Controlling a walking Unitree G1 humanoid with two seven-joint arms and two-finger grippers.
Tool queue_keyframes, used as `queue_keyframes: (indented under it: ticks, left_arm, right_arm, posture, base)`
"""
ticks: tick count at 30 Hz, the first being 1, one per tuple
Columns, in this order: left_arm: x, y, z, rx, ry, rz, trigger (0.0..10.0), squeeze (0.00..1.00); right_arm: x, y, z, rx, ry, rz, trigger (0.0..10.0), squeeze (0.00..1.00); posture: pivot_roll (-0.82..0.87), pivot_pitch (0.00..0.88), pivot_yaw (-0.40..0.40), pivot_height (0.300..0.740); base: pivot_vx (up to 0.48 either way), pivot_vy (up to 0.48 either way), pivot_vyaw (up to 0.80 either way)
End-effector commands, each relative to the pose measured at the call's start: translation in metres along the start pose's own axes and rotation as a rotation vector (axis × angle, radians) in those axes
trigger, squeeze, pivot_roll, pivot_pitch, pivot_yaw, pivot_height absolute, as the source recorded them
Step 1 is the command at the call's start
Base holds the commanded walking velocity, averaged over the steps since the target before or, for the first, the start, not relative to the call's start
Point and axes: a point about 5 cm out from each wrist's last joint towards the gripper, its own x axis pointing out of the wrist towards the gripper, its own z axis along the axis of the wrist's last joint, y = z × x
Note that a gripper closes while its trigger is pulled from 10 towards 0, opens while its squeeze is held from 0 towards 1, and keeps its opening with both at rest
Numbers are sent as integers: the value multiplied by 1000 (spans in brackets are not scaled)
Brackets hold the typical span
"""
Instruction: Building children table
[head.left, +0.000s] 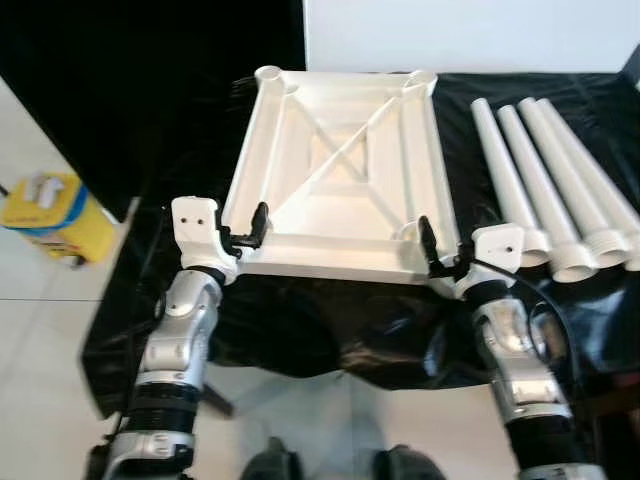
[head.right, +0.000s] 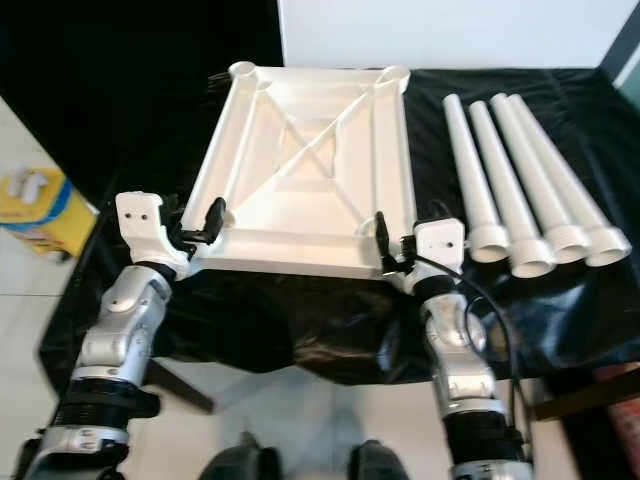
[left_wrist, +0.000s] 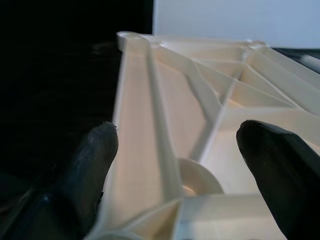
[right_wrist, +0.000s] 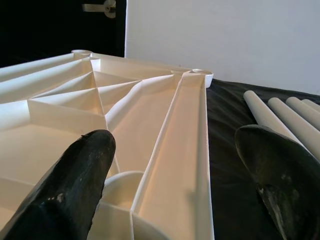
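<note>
**Both grippers straddle the near corners of the upturned tabletop**

I see the white plastic tabletop (head.left: 335, 180) lying upside down on a surface draped in black cloth (head.left: 330, 335), its ribbed underside facing up with an X-shaped brace in the middle and a round leg socket at each corner. It sits at 12 o'clock from me, its near edge just past my two wrists.

My left gripper (head.left: 245, 232) is at about 10 o'clock, at the tabletop's near left corner. In the left wrist view its two black fingers (left_wrist: 90, 165) are spread wide, one outside the left rim and one over the inner panel, with the corner socket between them. The jaws are released; I cannot tell whether either pad touches the plastic.

My right gripper (head.left: 432, 250) is at about 2 o'clock, at the near right corner. In the right wrist view its fingers (right_wrist: 75, 175) are likewise parted, one over the inside of the tabletop by the socket and the other out over the black cloth, the right rim running between them. Nothing is clamped.

Four white table legs (head.left: 555, 190) lie side by side on the cloth at 2 o'clock, just right of the tabletop and apart from it, their wide threaded ends toward me and narrow ends pointing away.

At 9 o'clock, on the pale tiled floor (head.left: 40, 330), stands a yellow container (head.left: 48, 215) with a blue band.
</note>
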Motion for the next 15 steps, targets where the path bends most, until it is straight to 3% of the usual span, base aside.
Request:
queue_keyframes:
  ticks: [1,4,5,12,15]
  left_arm:
    - [0,-5,-2,12,5,-34,10000,0]
    - [-1,-14,0,33,-6,-93,10000,0]
    - [-2,-27,0,53,-10,-187,10000,0]
    - [-2,-33,-1,68,-9,-232,10000,0]
    - [-1,-46,0,70,-6,-333,10000,0]
  right_arm:
    - [-2,-2,-2,-6,8,-10,10000,0]
    - [-2,-4,-4,-10,18,-23,10000,0]
    - [-1,-8,-6,-28,39,-64,10000,0]
    - [0,-13,-8,-38,57,-106,10000,0]
    - [2,-33,-16,-32,136,-256,10000,0]
  posture:
    - [2,132,5,740]
    - [2,131,3,740]
    - [2,127,1,740]
    - [0,121,1,740]
    - [-8,112,-1,740]
  base:
    - [0,0,0]
    - [0,0,0]
    - [0,0,0]
    - [0,0,0]
    - [0,0,0]
